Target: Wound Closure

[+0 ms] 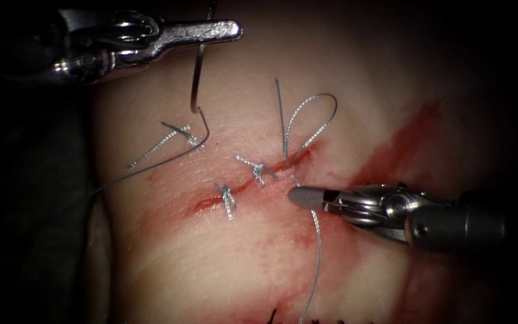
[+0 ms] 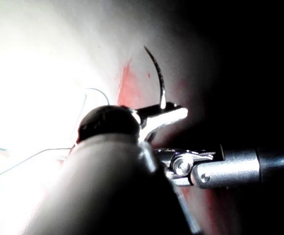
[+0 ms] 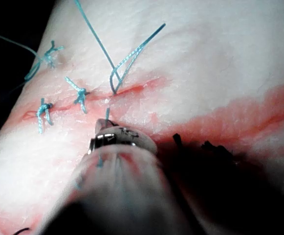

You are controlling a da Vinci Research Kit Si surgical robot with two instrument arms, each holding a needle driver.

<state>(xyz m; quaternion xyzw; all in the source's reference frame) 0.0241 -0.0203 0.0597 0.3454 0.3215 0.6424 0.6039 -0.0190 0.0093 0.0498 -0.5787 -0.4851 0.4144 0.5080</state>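
Note:
My left tool (image 1: 229, 30) hangs above the tissue (image 1: 379, 78) left of the cut (image 1: 244, 183). Its jaws (image 2: 173, 113) are shut on the curved needle (image 1: 196, 78) near mid-curve, and the needle is free of the tissue. The needle (image 2: 157, 73) points away from the jaws. Thread (image 1: 151, 165) trails from it down to the left. My right tool (image 1: 298, 197) lies low on the right side of the cut, jaws shut on the thread (image 1: 318, 246) that leaves the newest stitch. A thread loop (image 1: 316, 111) stands above that stitch (image 3: 115, 85). My right jaws (image 3: 107, 128) rest near the cut.
Knotted stitches (image 1: 227, 198) (image 1: 259, 171) close the cut's left part, and another knot with cut ends (image 1: 181, 133) lies further left. A streak of red fluid (image 1: 400, 147) runs at the right. The tissue's dark left edge (image 1: 85, 198) drops off.

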